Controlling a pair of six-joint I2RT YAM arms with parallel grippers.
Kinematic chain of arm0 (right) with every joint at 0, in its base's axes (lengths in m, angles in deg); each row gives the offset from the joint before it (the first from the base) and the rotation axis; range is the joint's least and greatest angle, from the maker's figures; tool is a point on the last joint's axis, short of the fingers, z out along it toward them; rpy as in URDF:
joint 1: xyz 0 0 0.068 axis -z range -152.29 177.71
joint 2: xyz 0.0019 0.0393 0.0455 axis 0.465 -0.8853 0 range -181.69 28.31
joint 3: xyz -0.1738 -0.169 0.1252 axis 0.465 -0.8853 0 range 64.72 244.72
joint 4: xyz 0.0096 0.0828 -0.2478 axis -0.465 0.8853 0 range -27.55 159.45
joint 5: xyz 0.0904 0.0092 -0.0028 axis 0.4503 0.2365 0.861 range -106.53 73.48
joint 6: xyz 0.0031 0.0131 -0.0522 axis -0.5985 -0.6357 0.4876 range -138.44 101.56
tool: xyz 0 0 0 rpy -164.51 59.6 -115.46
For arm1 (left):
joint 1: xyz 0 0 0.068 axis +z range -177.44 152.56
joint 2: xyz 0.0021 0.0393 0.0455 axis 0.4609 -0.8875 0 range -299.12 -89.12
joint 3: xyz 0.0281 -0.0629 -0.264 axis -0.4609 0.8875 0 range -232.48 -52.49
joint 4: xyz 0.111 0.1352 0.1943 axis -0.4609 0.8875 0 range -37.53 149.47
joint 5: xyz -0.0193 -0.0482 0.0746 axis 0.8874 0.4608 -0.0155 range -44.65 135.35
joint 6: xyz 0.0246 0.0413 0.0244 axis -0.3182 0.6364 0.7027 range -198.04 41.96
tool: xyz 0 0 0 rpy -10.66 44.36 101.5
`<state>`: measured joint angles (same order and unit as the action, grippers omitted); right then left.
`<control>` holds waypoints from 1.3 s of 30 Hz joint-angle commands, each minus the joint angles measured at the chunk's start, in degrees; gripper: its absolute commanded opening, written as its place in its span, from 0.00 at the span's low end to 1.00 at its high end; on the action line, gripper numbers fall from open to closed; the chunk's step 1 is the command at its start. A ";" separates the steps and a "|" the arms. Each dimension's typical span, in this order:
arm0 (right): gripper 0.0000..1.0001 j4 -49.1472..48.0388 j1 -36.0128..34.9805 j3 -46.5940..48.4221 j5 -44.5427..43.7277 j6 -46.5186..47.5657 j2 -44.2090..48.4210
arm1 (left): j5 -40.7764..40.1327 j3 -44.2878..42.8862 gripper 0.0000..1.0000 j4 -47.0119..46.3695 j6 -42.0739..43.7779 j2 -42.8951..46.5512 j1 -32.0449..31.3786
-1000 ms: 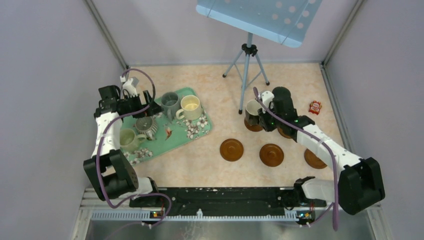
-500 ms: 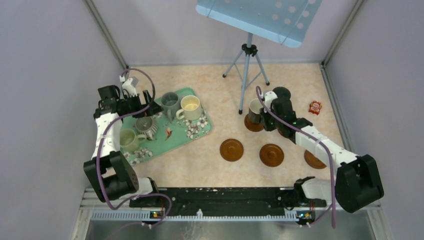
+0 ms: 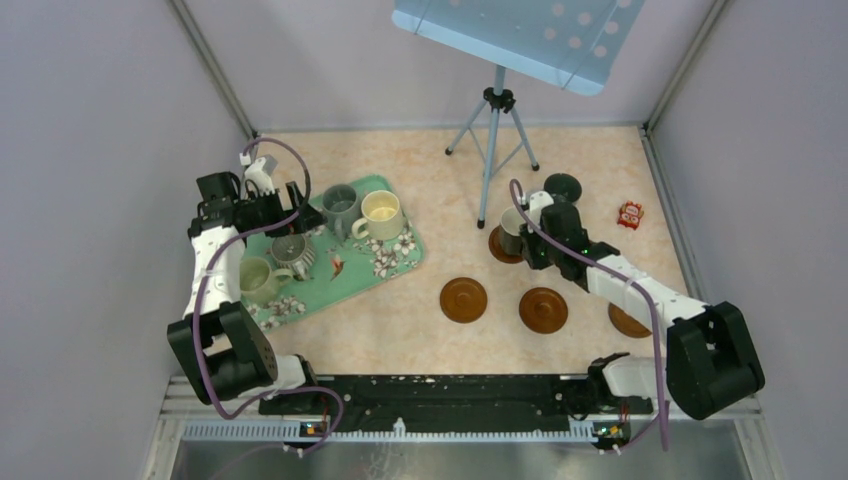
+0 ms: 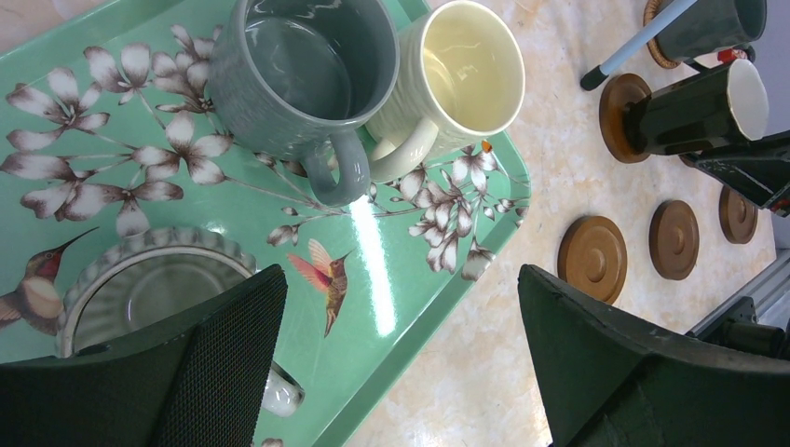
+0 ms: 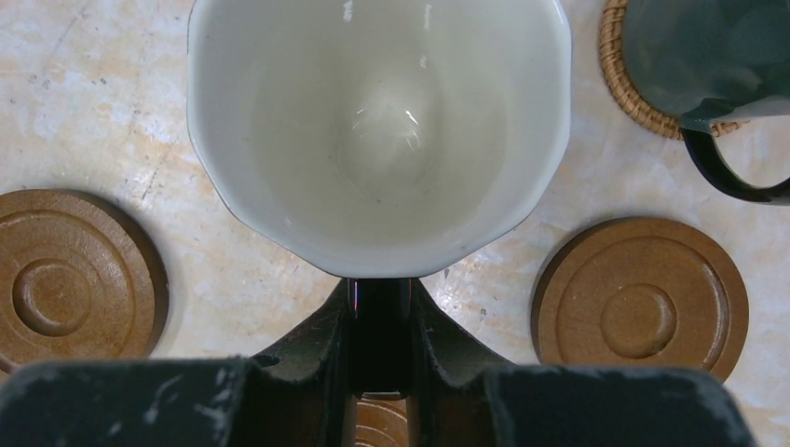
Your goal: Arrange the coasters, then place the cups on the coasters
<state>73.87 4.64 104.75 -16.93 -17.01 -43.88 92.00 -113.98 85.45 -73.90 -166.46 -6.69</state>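
Note:
My right gripper is shut on the handle of the dark cup with cream inside. That cup sits at a brown coaster; whether it touches the coaster I cannot tell. Three more coasters lie in a row nearer the arms. A dark green cup stands on a woven coaster behind. My left gripper hangs open over the tray, holding nothing. Below it are the grey-blue cup, cream cup, ribbed grey cup and pale green cup.
The green floral tray lies at the left. A tripod with a blue board stands at the back, one leg close to the held cup. A small red packet lies at the right. Walls close in on three sides.
My right wrist has come down a little with the cup in its grip. The left arm has not moved.

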 commanded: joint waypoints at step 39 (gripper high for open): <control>0.72 5.91 0.61 9.34 -0.73 1.67 3.79 | 1.49 0.54 0.99 -2.03 -0.10 1.59 0.87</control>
<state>76.17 4.71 108.77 -16.97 -18.52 -43.81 92.03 -113.83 85.45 -73.90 -166.46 -6.38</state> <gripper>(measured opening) 0.710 0.987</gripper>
